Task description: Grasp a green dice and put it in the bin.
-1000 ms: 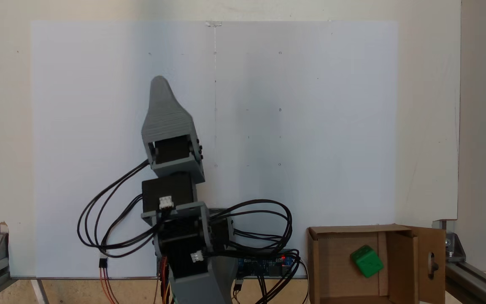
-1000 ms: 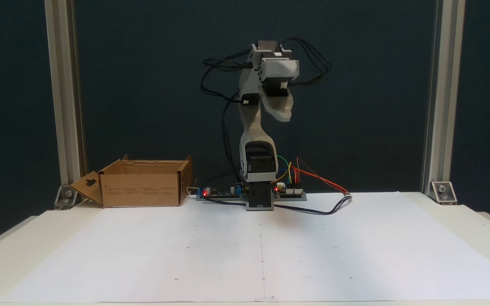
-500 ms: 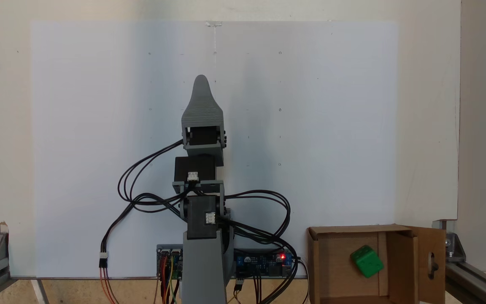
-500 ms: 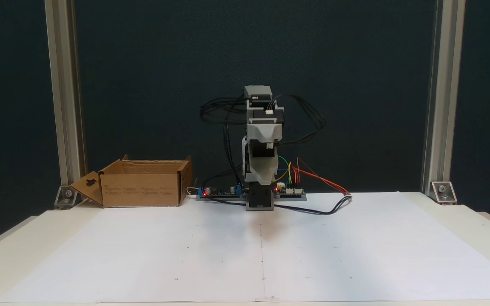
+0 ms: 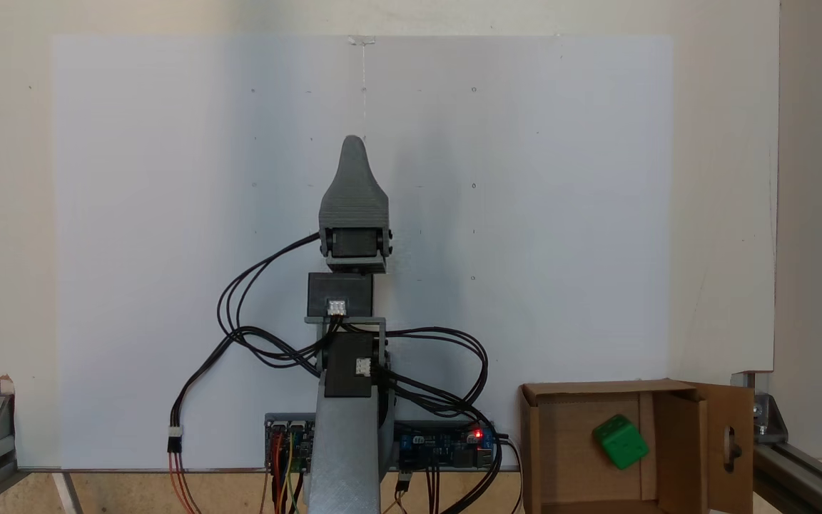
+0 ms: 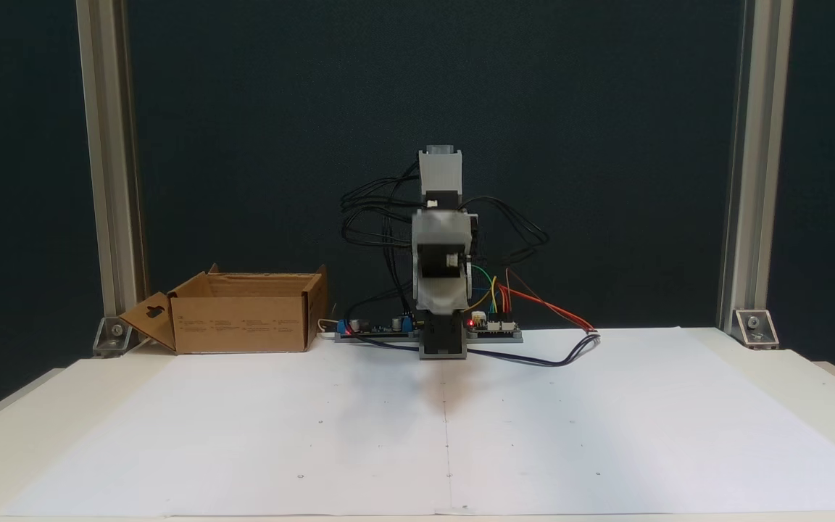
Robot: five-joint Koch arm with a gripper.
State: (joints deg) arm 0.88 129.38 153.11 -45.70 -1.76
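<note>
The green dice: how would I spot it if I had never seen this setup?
Find the brown cardboard bin at the lower right of the top-down fixed view, beside the robot's base. The green dice lies inside on its floor, a small bright green cube, the only vividly coloured thing in the box.

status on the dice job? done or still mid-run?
Looks done: the green dice lies inside the bin, on its floor. Nothing is in hand: the gripper sits over the white paper, well clear of the bin, with no dice on it; whether its jaws are open cannot be told. Nothing visible remains.
</note>
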